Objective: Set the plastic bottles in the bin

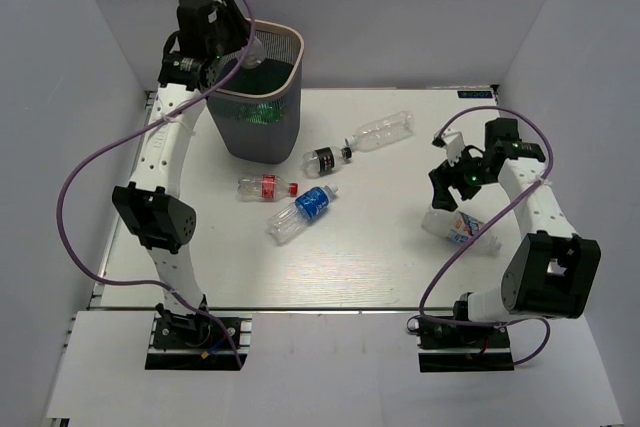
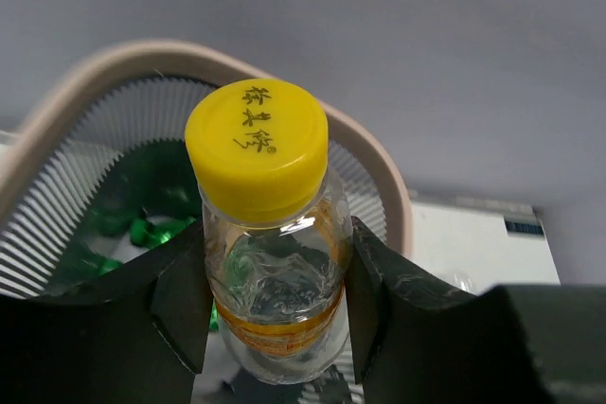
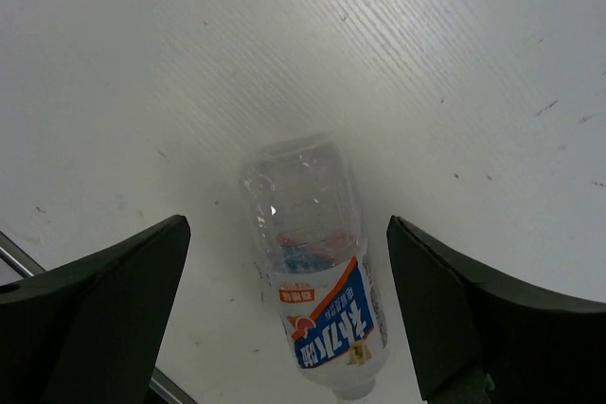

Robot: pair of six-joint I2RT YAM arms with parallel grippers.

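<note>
Yellow-capped clear plastic bottle [image 2: 256, 144] pinched in left hand [image 2: 275, 300] above grey wire-mesh bin [image 2: 142, 59]: release likely next. Right hand [image 3: 287, 234] spread over white-labelled bottle [image 3: 317, 300].

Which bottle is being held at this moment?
The yellow-capped clear bottle, clamped in the left gripper over the bin; the rest outside the bin lie on the table.
</note>
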